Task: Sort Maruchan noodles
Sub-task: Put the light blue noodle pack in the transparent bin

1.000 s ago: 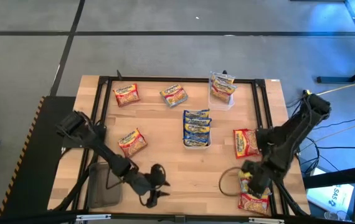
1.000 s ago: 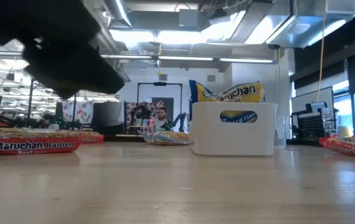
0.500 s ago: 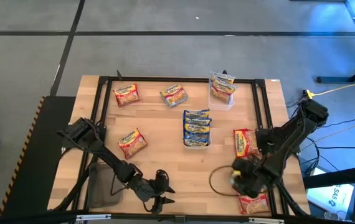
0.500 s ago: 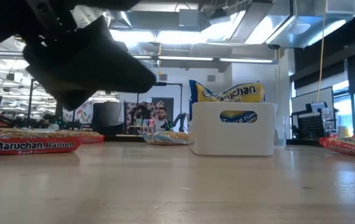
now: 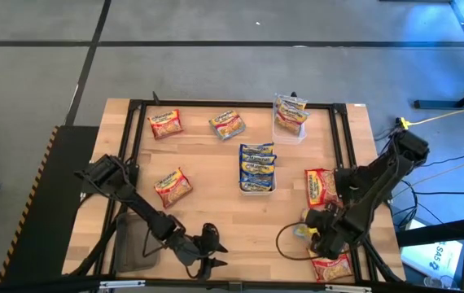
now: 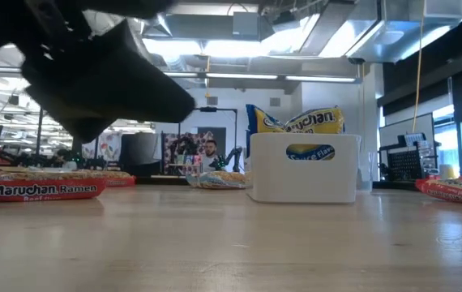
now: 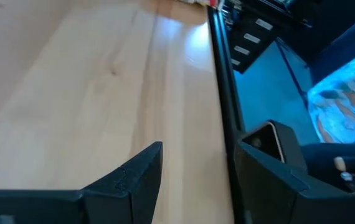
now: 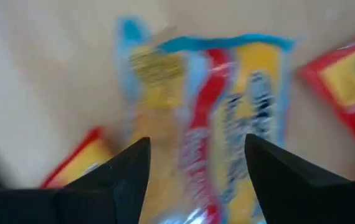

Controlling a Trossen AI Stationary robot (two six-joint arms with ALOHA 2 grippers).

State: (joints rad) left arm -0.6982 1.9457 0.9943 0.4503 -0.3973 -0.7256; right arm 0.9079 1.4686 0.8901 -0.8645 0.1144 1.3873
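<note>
High view, left to right: leaving two red-bordered packets (image 5: pixel 165 124) (image 5: pixel 172 185) lying loose on the left half of the worktop (image 5: pixel 216 207). Parking the left claw (image 5: pixel 206 254) low by the front edge, half open and gripping nothing. Passing a loose packet (image 5: pixel 228 124) at the back, a white tray (image 5: pixel 256 189) already stacked with blue-bordered packets in the middle, and a clear tub (image 5: pixel 290 130) holding more. Reaching with the right claw (image 5: pixel 312 232), fingers apart, at a blue-bordered packet (image 8: pixel 215 112) near the front right corner, with red ones just beside it. Probably picking up this packet for the tray. Next, needing a clean pinch on thin, slippery plastic without dragging its neighbours.
</note>
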